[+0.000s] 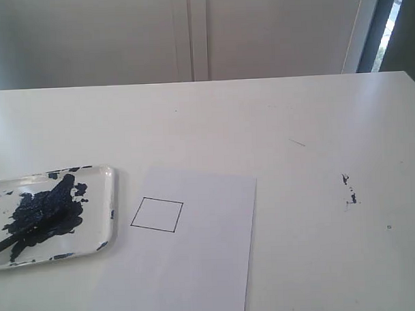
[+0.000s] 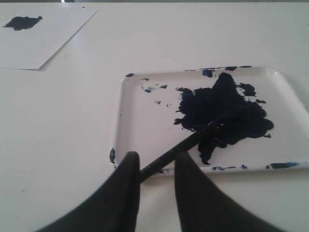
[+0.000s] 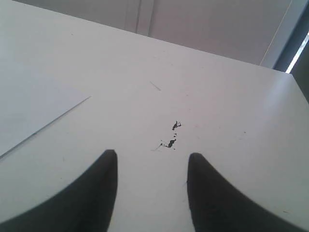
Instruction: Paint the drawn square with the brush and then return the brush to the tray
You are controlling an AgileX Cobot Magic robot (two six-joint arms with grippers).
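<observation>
Plainly, the left gripper (image 2: 157, 155) has its two dark fingers (image 2: 126, 191) spread apart. The thin black handle of the brush (image 2: 179, 146) lies on the tray beyond them, not pinched. Its bristles lie buried in a big navy paint blotch (image 2: 222, 113) inside the tray (image 2: 140, 130), and the handle crosses the rim near one corner. Beyond the tray that view shows a paper corner (image 2: 43, 46) bearing a navy patch (image 2: 21, 22) — whether it belongs to the sheet with the square I cannot tell. The right gripper (image 3: 153, 154) is likewise parted, over the tabletop (image 3: 227, 96), with a few dark paint specks (image 3: 171, 137) just ahead of it. In the exterior view the tray sits at 9 o'clock, and the brush handle leaves the picture toward 8 o'clock. Just beside the tray, toward 6 o'clock, lies the paper sheet (image 1: 198, 265). The drawn square (image 1: 157, 215), near the sheet's 10 o'clock corner, is plain white inside its thin outline. The specks show at 3 o'clock, well apart from the sheet. The tabletop is white, matte and lightly marked — behind it at 12 o'clock stands a pale panelled wall (image 1: 87, 37), and toward 2 o'clock a bright strip of window (image 1: 392, 19) in a dark frame.
</observation>
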